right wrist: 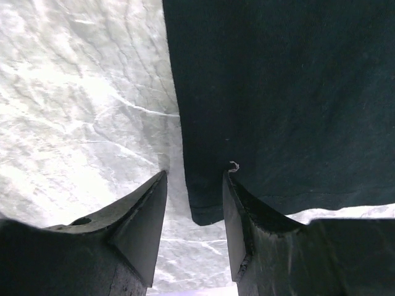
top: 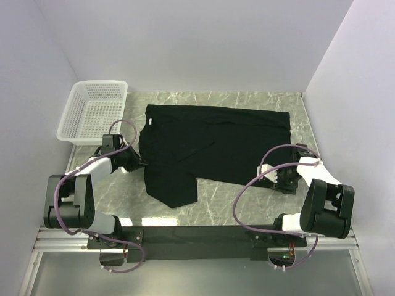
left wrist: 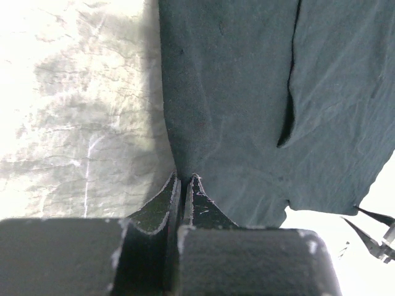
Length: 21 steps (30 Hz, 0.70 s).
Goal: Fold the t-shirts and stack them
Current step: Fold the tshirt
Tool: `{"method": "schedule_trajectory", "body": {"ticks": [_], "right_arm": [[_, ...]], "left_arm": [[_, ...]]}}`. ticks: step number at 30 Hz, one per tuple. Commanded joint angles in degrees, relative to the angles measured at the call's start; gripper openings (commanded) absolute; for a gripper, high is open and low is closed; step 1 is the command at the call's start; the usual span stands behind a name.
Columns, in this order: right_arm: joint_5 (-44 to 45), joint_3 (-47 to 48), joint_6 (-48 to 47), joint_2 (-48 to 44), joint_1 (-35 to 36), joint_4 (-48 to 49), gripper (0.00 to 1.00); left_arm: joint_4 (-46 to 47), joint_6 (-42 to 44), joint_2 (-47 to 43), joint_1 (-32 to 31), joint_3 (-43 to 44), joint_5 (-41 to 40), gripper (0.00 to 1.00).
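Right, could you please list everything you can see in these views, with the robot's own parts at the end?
t-shirt: one, black, spread across the middle of the table
basket: one, white mesh, far-left corner of the table
table: one, grey-green marble, under everything
left pincer: one, black, shut on the t-shirt's left edge
right pincer: one, black, open, astride the t-shirt's near right corner

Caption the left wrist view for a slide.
Left end effector shut on the edge of the t-shirt, which lies on the table.
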Motion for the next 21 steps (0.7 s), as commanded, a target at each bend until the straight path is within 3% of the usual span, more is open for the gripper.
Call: {"method": "schedule_trajectory", "body": {"ticks": [1, 8, 16, 21], "right_arm": [[2.1, -0.5, 0.8, -0.3, -0.4, 2.9, 0.48], [2.9, -1.6, 2.8, 1.4, -0.5, 6.4, 0.34], [-2.0, 0.6, 7.9, -0.5, -2.3, 6.3, 0.00], [-6.9, 6.5, 8.9, -2.5, -6.8, -0.6, 0.00]], "left_arm": [[0.9, 0.7, -1.5, 0.7, 0.1, 1.9, 0.01], [0.9, 0.1, -2.4, 0.9, 0.3, 2.0, 0.01], [0.0, -0.2, -2.5, 1.1, 1.1, 2.1, 0.01], [-0.8, 0.0, -2.9, 1.2, 2.7, 2.2, 0.01]]}}
